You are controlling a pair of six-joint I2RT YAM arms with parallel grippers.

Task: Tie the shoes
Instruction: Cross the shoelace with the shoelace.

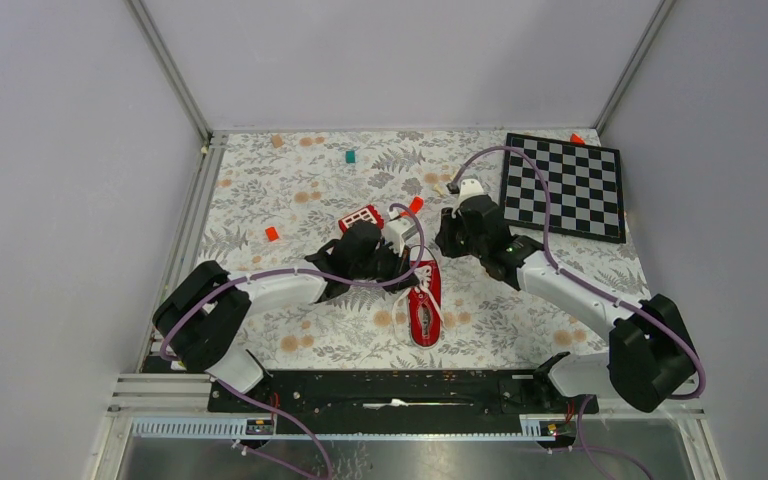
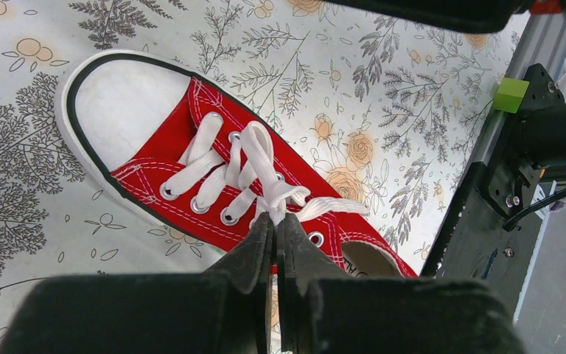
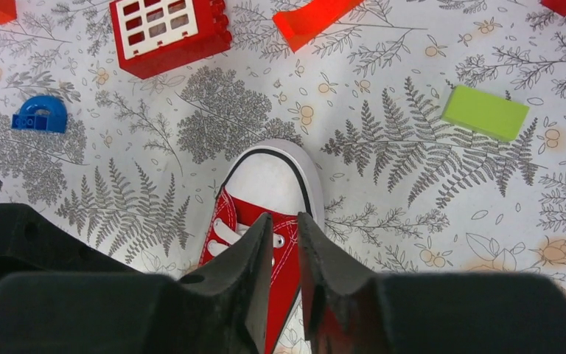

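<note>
one shoe (image 1: 424, 303), lying mid-table (image 1: 290, 190) between the arms, long axis running near-to-far. your left gripper (image 2: 275, 221) is pinching shut on the lace (image 2: 265, 166) at the crossing. right gripper (image 3: 285, 221) is hovering over the toe end, jaws slightly apart, gripping nothing. left is sitting nearer the knot.

The table (image 1: 290, 190) wears a pale cloth printed with grey ferns and orange flowers. Near its middle a red sneaker (image 1: 424, 310) lies on its sole, its white toe cap toward the far side and white laces (image 2: 261, 158) crossing its top. Beyond the toe sit a red block with white squares (image 1: 361, 217) and a red-orange piece (image 1: 415, 204). A checkerboard (image 1: 563, 185) lies flat at the far right — a small orange piece (image 1: 577, 138) by its far edge. Scattered apart are a teal block (image 1: 350, 156), a small red block (image 1: 271, 233), a lime-green block (image 3: 485, 112) and a blue arch (image 3: 39, 114).
</note>
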